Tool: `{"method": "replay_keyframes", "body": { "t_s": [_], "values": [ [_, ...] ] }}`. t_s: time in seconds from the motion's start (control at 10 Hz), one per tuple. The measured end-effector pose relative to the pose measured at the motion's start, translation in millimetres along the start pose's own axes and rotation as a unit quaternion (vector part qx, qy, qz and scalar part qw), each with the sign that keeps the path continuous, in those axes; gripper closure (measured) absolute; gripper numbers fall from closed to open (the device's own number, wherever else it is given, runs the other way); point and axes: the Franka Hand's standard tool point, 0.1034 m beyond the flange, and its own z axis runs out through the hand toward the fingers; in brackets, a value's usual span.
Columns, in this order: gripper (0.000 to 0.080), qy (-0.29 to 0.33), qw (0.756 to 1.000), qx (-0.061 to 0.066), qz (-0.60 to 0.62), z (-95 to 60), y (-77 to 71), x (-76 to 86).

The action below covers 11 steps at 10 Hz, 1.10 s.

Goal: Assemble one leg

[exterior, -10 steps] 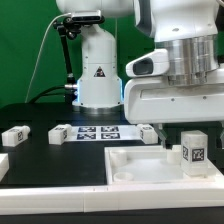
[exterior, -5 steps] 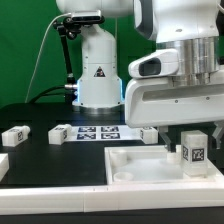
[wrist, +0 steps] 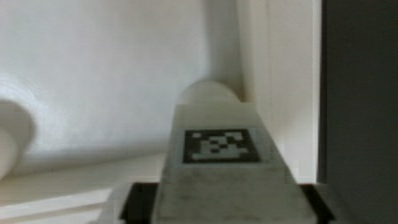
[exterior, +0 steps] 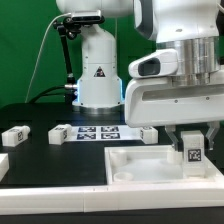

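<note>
The leg (exterior: 192,153), a small white block with a black-and-white tag, stands upright between my fingers, in the near right corner of the white tray-like panel (exterior: 140,168) on the exterior view's right. My gripper (exterior: 193,147) is shut on the leg. In the wrist view the leg (wrist: 217,125) rises from between the dark pads (wrist: 146,203) of the gripper (wrist: 217,208), with the panel's white rim behind it. The leg's lower end is hidden.
Three more tagged white legs lie on the black table: one (exterior: 15,135) at the exterior view's left, one (exterior: 62,133) beside the marker board (exterior: 97,131), and one (exterior: 148,132) behind the panel. The robot base (exterior: 97,75) stands behind them.
My gripper has closed on the leg.
</note>
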Motion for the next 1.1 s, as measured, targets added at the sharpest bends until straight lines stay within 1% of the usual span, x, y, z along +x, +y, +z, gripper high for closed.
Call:
{"method": "replay_keyframes", "body": {
  "t_s": [0.1,0.2,0.3,0.4,0.5,0.6,0.7,0.9,1.1],
  "values": [
    [0.051,0.002,0.997,0.001,0.083,0.5,0.2,-0.6],
    [0.051,0.003,0.987,0.001,0.16,0.4,-0.1,-1.6],
    [0.051,0.004,0.978,-0.001,0.208,0.4,-0.8,-2.6],
    [0.051,0.003,0.96,0.0,0.279,1.1,-0.6,-3.0],
    [0.0509,0.004,0.943,0.004,0.333,1.6,-0.6,-3.0],
    [0.0509,0.002,0.907,0.006,0.422,2.1,-1.6,-3.8],
    [0.0509,0.004,0.877,0.008,0.481,2.3,-3.6,-4.4],
    [0.0509,0.005,0.829,0.014,0.559,2.3,-2.9,-3.6],
    [0.0509,-0.001,0.815,0.02,0.579,2.4,-3.0,-3.5]
  ]
}}
